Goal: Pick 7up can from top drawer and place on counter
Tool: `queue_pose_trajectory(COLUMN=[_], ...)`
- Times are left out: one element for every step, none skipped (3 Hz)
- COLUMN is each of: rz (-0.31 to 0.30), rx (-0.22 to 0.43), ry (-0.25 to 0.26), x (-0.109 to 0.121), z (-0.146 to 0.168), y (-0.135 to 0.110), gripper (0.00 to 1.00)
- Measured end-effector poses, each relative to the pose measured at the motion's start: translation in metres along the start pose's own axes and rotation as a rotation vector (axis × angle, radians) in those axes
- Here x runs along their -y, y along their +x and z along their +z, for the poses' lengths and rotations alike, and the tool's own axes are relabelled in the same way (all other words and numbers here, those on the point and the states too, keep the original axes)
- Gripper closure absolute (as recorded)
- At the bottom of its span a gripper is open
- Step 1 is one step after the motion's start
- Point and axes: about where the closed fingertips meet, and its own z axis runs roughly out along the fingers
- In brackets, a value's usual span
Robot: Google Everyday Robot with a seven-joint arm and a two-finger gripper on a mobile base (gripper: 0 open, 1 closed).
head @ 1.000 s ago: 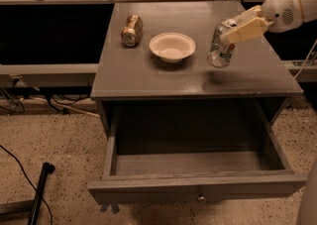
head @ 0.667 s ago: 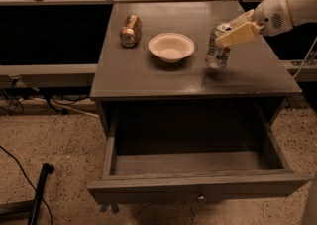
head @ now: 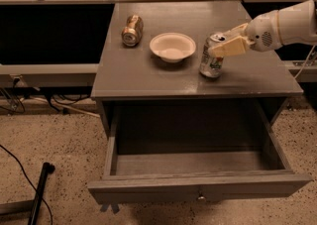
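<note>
The 7up can stands nearly upright on the counter, near its right front, just right of a white bowl. My gripper reaches in from the right and is opening around the can's upper part; one cream finger lies across its top right. The can's base looks to be touching the counter. The top drawer is pulled wide open below the counter, and its inside shows nothing in it. Its small knob sits at the middle of the front panel.
A white bowl sits mid-counter. A copper-gold can lies on its side at the back left. My white arm crosses the counter's right edge. A black pole and cables lie on the floor at left.
My gripper has carried the 7up can a little left and down, toward the bowl, until it rests on the counter. The bowl, the copper can and the drawer have not moved.
</note>
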Motion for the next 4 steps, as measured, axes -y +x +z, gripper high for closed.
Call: queue_pose_trajectory(rz=[0.0, -0.001, -0.006, -0.102], rx=[0.0, 0.0, 0.004, 0.029], ry=[-0.005, -0.009, -0.015, -0.009], x=[-0.001, -0.002, -0.003, -0.018], z=[0.003, 0.005, 0.005, -0.024], y=[0.0, -0.001, -0.003, -0.034], gripper=[0.12, 0.0, 0.0, 0.0])
